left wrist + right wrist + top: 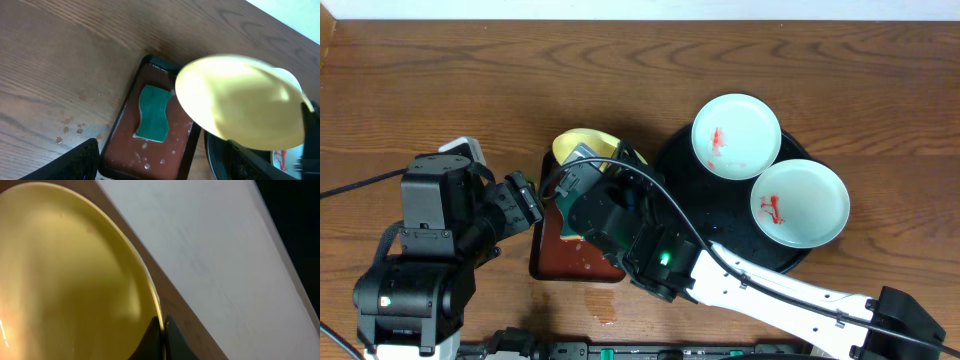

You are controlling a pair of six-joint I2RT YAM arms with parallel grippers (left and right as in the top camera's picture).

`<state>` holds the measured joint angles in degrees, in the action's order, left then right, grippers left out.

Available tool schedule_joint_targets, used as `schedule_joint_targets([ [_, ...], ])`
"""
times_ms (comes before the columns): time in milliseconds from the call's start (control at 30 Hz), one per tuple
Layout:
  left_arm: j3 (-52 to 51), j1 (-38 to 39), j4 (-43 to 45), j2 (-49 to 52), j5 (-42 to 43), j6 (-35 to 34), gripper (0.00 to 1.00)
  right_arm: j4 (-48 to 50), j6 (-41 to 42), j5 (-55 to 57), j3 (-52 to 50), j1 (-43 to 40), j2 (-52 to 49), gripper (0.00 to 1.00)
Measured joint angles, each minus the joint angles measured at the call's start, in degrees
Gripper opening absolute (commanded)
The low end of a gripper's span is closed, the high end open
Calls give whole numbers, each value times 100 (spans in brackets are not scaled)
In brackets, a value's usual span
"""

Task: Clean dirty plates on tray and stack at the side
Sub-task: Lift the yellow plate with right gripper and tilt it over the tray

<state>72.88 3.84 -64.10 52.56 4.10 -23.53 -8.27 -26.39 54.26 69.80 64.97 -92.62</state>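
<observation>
At its rim, our right end effector (163,330) clamped the yellow plate (70,275), which we judged light, stiff, slippery; our left end effector (527,203) gaped.

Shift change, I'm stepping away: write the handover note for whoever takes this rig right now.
Right gripper: shut on the rim of the yellow plate, held tilted above the brown tray.
Left gripper: open, empty, beside that tray.
Green sponge lies in the brown tray.
Two mint plates sit on the black tray, both red-smeared.
Done: nothing stacked yet.
Left: wipe plates, stack them at the side.
</observation>
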Motion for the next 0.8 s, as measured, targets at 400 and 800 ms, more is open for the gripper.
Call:
schedule_joint_targets([
  [400, 0, 0, -2, 0, 0, 0, 79, -658, 887, -162, 15, -114, 48, 1],
  [800, 0, 0, 0, 0, 0, 0, 79, -1117, 1873, -715, 17, -426, 118, 1],
])
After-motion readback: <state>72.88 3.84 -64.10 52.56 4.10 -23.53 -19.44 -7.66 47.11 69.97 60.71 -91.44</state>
